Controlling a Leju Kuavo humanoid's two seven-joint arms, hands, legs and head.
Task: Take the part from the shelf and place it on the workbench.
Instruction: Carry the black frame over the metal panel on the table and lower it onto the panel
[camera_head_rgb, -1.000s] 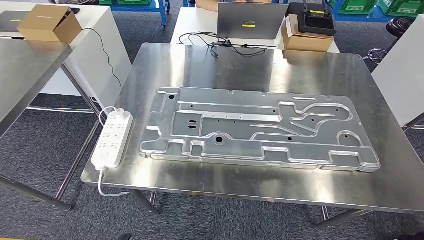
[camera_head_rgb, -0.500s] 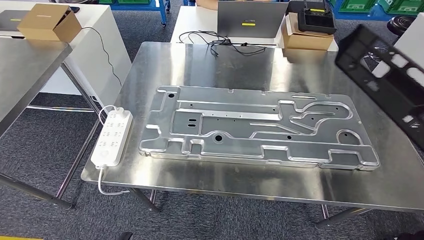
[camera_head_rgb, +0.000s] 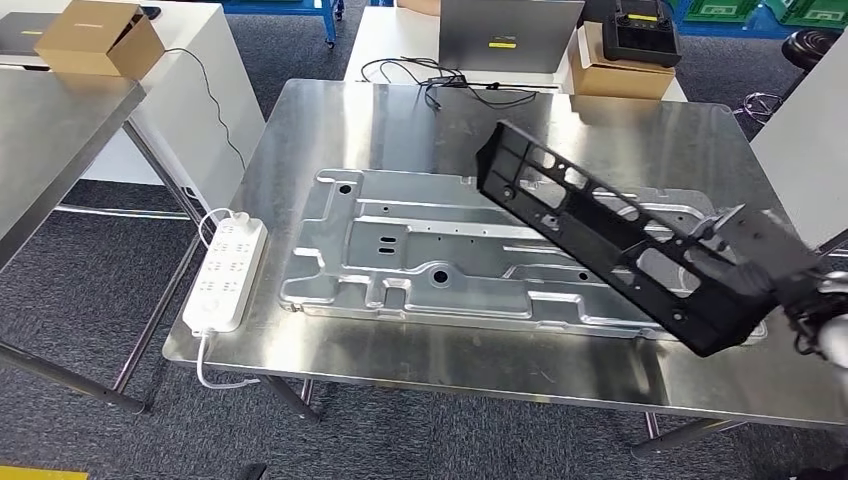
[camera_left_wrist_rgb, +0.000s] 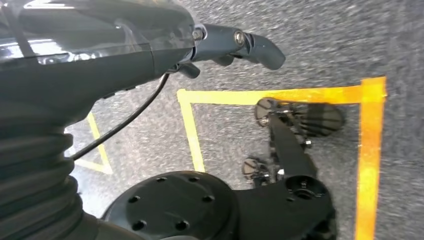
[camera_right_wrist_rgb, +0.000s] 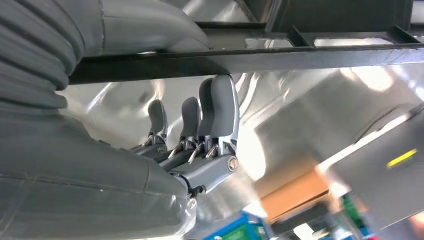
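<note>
My right hand (camera_head_rgb: 775, 275) grips the black frame (camera_head_rgb: 600, 235) above the counter (camera_head_rgb: 330, 125), not yet set down.

Metal plate (camera_head_rgb: 440, 250) lies on workbench (camera_head_rgb: 330, 120), power strip (camera_head_rgb: 225, 275) left.

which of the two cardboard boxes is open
The box at far left on the white cabinet: its flap stands up at the side. The other box, behind the workbench at right, is shut, with a black device on top.
</note>
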